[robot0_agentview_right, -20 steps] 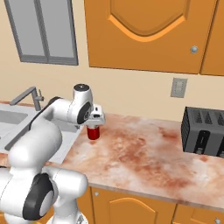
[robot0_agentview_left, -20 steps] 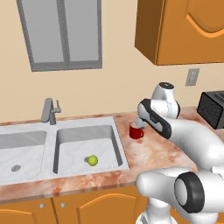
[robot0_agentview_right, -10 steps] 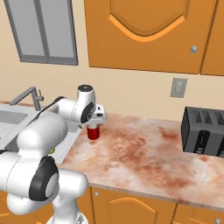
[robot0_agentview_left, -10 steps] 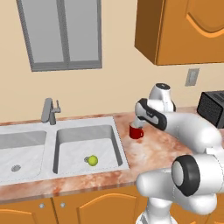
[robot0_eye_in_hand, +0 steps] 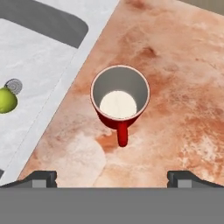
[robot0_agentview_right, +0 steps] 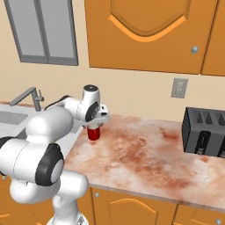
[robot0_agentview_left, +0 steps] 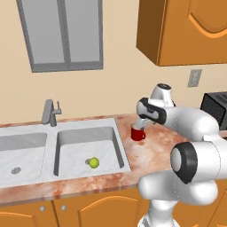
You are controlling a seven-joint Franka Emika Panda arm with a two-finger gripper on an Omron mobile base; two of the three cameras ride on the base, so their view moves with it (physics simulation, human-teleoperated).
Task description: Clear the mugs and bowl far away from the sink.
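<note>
Mug (robot0_eye_in_hand: pixel 120 97) upright on counter (robot0_agentview_right: pixel 149 154), just right of sink (robot0_agentview_left: pixel 62 148); ball (robot0_agentview_left: pixel 93 162) in right basin; toaster (robot0_agentview_right: pixel 205 132) far right.

a small red cylindrical mug (robot0_eye_in_hand: pixel 120 97) stood upright on a mottled reddish-brown stone counter (robot0_eye_in_hand: pixel 175 87), seen from almost straight above. its rim was pale, its inside grey, with a pale cream disc showing at the bottom. its red side handle pointed toward the lower edge of the view. the two dark fingertips (robot0_eye_in_hand: pixel 41 178) of the gripper (robot0_eye_in_hand: pixel 111 178) sat wide apart at the bottom corners, with the mug above the gap between them and nothing touching it. to the left lay the white marbled sink (robot0_eye_in_hand: pixel 39 57), its pale rim running diagonally beside the mug. in the basin a small yellow-green ball (robot0_eye_in_hand: pixel 6 100) rested just beside a round grey drain (robot0_eye_in_hand: pixel 15 85).
</note>
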